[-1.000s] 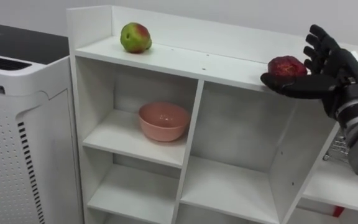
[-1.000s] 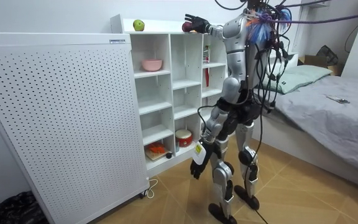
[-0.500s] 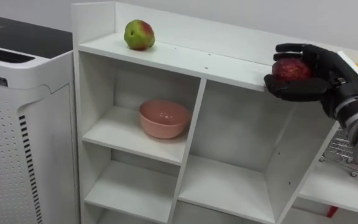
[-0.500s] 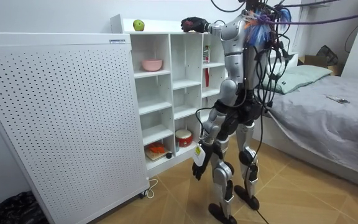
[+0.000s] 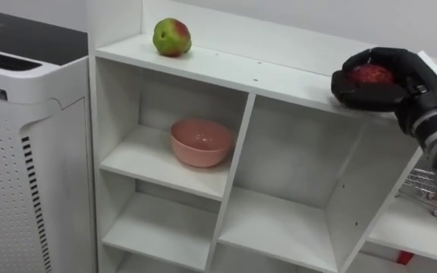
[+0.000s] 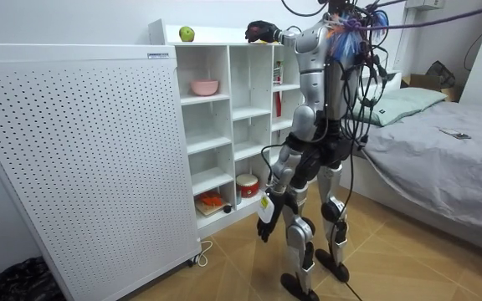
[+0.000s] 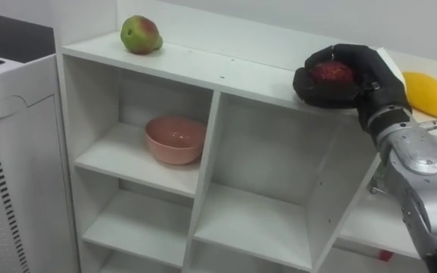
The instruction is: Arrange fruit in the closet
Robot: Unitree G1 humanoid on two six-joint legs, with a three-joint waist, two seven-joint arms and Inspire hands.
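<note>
On the top board (image 5: pixel 234 72) of the white closet my right hand (image 5: pixel 404 76) is shut on a dark red fruit (image 5: pixel 370 74); fingers and thumb curl round it and it rests near the board's front edge. A green and red apple (image 5: pixel 171 37) stands at the left end of the same board, far from the hand. A yellow fruit (image 7: pixel 429 92) lies just right of my right hand. In the room view I stand upright before the closet (image 6: pixel 224 125), right arm raised to its top, and my left hand (image 6: pixel 265 224) hangs by my thigh.
A pink bowl (image 5: pixel 200 142) sits in the upper left compartment. A white perforated panel (image 5: pixel 21 152) stands against the closet's left side. A wire basket (image 5: pixel 419 186) shows in a compartment at the right. A bed (image 6: pixel 442 150) lies behind me.
My right hand went from straight fingers beside the red fruit to fingers curled round it. The picture has shifted a little as my head moved.
</note>
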